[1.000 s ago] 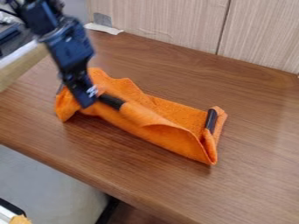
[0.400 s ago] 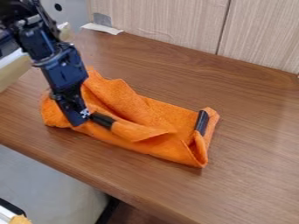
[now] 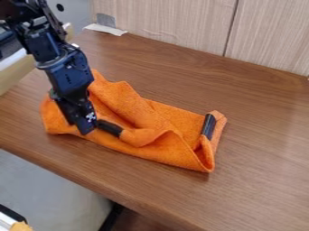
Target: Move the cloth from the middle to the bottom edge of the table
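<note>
- So compared with a second ago, the cloth [image 3: 154, 119] has slid a bit left and down toward the near side, and the gripper [image 3: 91, 128] has come down with it. In the last split second the cloth has barely shifted, just the folds by the gripper.
- Table [image 3: 253, 144]: the goal is its bottom edge [image 3: 91, 188], and nothing has reached that yet. The cloth stops short of it along its whole length, so I'd call this partway at best.
- Cloth: lying rumpled on the wood, between the middle and the bottom edge. Its left end is nearer the edge, and the right end has more ground to cover. What's left is more pulling that way, then letting go.
- Gripper: down at the cloth's left part, right in the folds. Can't tell if it's open or closed on the fabric, tbh.
- Raised fold [image 3: 145, 135]: bunched just right of the gripper. My guess is it'll rumple more if dragged from one end.
- Black strip [image 3: 208, 125]: at the cloth's right end, still well away from the goal.
</note>
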